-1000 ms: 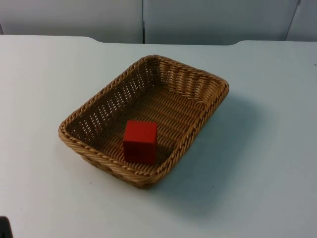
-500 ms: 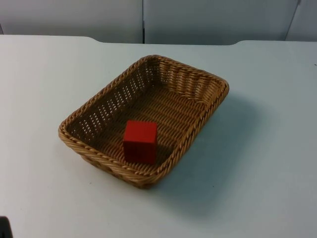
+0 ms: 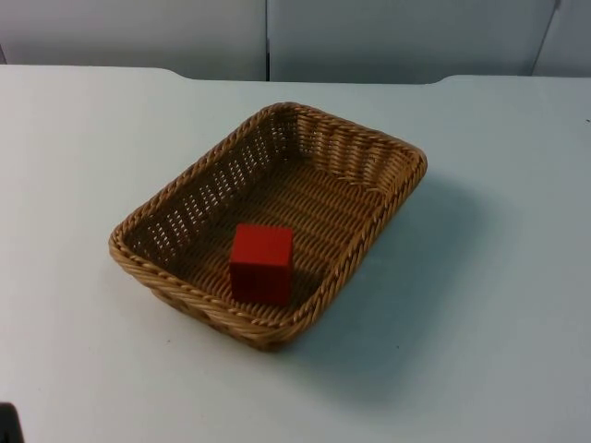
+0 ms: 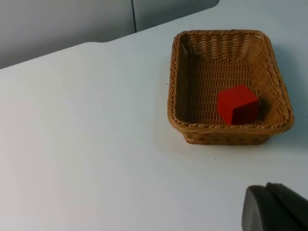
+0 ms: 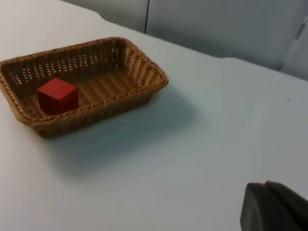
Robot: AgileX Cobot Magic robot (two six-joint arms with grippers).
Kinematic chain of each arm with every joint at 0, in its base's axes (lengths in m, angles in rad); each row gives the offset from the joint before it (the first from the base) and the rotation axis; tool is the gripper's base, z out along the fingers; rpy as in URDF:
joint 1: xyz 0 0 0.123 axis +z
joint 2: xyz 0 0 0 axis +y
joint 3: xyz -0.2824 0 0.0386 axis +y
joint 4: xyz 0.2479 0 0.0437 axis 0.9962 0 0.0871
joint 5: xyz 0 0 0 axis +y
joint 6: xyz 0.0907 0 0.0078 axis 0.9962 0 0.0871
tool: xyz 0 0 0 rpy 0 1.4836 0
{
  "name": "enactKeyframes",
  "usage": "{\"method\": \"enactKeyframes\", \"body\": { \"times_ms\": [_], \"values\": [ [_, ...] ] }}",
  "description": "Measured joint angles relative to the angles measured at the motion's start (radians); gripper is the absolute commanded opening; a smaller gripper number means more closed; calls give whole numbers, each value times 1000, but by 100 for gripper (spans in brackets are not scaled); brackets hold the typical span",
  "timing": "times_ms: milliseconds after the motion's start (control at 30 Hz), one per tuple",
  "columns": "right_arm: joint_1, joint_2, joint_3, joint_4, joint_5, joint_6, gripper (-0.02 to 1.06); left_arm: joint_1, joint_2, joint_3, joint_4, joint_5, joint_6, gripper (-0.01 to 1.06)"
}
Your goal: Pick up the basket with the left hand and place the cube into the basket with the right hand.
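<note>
A brown wicker basket (image 3: 199,309) stands on the white table, in the middle of the top view. A red cube (image 3: 261,264) lies inside it, near its front corner. From the left wrist view, the basket (image 4: 226,134) with the cube (image 4: 237,104) sits far ahead of my left gripper (image 4: 276,209). My right gripper (image 5: 274,207) also hangs well back from the basket (image 5: 96,113) and the cube (image 5: 57,95). Neither gripper touches anything, and both arms wait.
Behind the table's far edge rises the grey partition wall (image 3: 268,37). White table top (image 3: 499,305) spreads on all sides of the basket. A small dark shape (image 3: 7,425) sits at the top view's lower left corner.
</note>
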State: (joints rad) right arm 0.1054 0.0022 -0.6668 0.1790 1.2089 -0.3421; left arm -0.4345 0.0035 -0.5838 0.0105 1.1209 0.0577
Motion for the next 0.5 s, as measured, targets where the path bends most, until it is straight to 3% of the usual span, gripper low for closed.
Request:
{"method": "enactKeyframes", "body": {
  "times_ms": [267, 500],
  "values": [
    [4, 0, 124, 2, -44, 11, 0, 0, 0, 50, -5, -13, 14, 0],
    [4, 0, 148, 3, -87, 36, 0, 0, 0, 63, -10, -27, 17, 0]
  ]
}}
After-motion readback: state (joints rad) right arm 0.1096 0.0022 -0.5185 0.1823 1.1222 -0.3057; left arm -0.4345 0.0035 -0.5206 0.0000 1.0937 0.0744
